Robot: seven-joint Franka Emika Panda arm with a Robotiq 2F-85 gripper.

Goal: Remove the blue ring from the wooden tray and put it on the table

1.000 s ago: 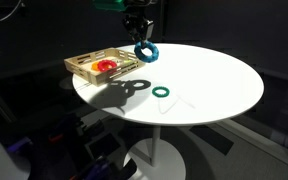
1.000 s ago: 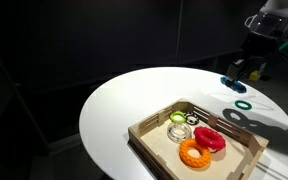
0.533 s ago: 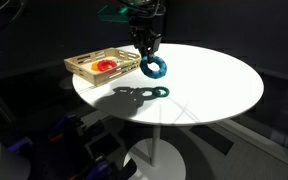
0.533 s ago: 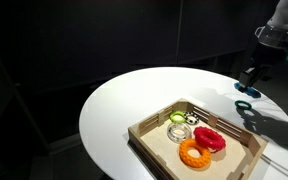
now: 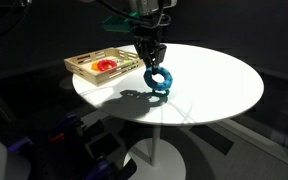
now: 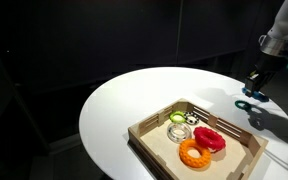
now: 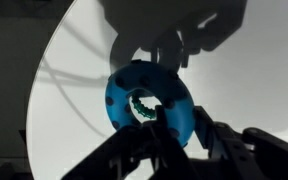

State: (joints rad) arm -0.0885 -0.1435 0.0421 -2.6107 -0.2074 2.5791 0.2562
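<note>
My gripper (image 5: 152, 64) is shut on the thick blue ring (image 5: 157, 80) and holds it upright, low over the white table (image 5: 219, 85), to the right of the wooden tray (image 5: 82, 68). In the wrist view one finger passes through the hole of the blue ring (image 7: 124, 100) and the gripper (image 7: 182, 118) pinches its rim. The thin dark green ring (image 7: 144, 106) shows through the hole, lying on the table just beneath. In an exterior view the gripper (image 6: 256, 86) hangs above the green ring (image 6: 243, 104) at the table's far edge, away from the tray (image 6: 149, 128).
The tray holds a red ring (image 6: 209, 139), an orange ring (image 6: 194, 153) and small pale pieces (image 6: 180, 126). The table's edge (image 7: 44, 100) curves at the left of the wrist view. Dark surroundings lie all round the table.
The gripper has carried the blue ring away from the tray and down, from high above the table to just over the green ring.
</note>
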